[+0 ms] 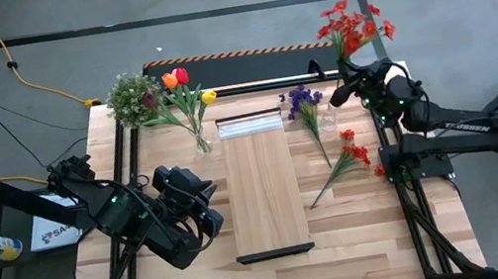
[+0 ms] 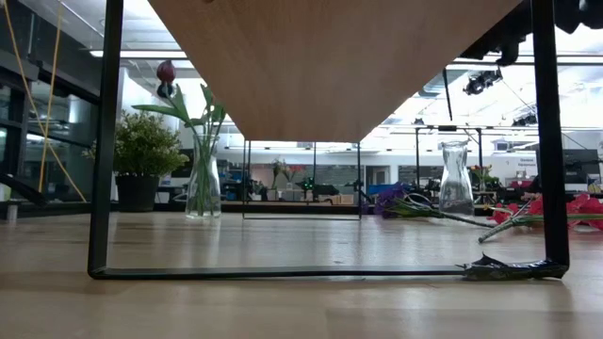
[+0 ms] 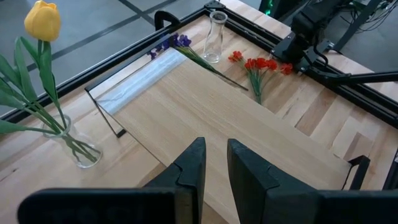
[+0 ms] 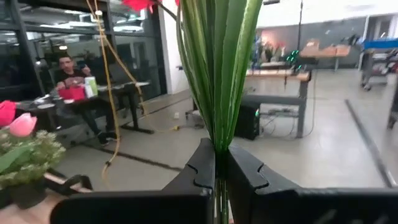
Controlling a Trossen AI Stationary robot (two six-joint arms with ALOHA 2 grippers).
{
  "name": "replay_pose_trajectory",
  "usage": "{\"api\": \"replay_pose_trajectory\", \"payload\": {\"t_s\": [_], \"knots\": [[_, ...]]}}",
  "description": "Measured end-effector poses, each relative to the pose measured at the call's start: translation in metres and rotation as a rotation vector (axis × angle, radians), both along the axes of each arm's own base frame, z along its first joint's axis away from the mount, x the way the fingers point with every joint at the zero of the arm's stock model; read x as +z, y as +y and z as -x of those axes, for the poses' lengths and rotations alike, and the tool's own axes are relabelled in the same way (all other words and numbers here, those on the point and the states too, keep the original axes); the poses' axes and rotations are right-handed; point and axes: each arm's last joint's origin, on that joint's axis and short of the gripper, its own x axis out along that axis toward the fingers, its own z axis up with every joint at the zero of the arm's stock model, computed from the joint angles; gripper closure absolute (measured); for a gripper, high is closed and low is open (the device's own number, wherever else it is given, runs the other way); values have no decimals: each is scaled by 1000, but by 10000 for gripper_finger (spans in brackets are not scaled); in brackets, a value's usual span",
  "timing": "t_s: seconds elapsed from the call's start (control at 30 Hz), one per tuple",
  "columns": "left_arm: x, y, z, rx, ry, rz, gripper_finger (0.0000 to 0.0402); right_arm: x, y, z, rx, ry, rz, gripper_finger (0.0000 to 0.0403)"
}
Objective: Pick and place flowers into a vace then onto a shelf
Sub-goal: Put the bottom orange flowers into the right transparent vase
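Right gripper (image 1: 351,73), upper right of the high view, is clamping a red flower spray (image 1: 352,25) by its stems, blooms up, probably for dropping into the empty vase (image 1: 327,120); left gripper (image 1: 202,210) is idling narrowly open beside the shelf (image 1: 261,183)

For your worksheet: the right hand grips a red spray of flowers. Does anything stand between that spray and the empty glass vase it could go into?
Nothing visible does. The right hand is shut on the red spray, holding it at the table's far right corner. The empty vase stands just inboard of it, mouth uncovered. The purple sprig and a loose red stem lie beside it.
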Motion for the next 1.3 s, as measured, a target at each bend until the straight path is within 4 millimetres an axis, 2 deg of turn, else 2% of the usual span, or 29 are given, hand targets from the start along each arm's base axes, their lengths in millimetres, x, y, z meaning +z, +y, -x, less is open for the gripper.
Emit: {"api": "replay_pose_trajectory", "payload": {"t_s": [0.13,0.37,0.97,1.17,1.3], "knots": [[0,0,0,-2,2,-2,300,-10,-2,-3,-3,30,-34,394],[0,0,0,0,0,0,300,-37,-1,0,-8,-16,-54,394],[0,0,0,1,-1,0,300,-47,-1,0,-27,52,-79,394],[0,0,0,1,-1,0,300,-77,0,3,-26,-6,-125,393],[0,0,0,1,-1,0,300,-88,2,7,-25,-72,-127,392]]}}
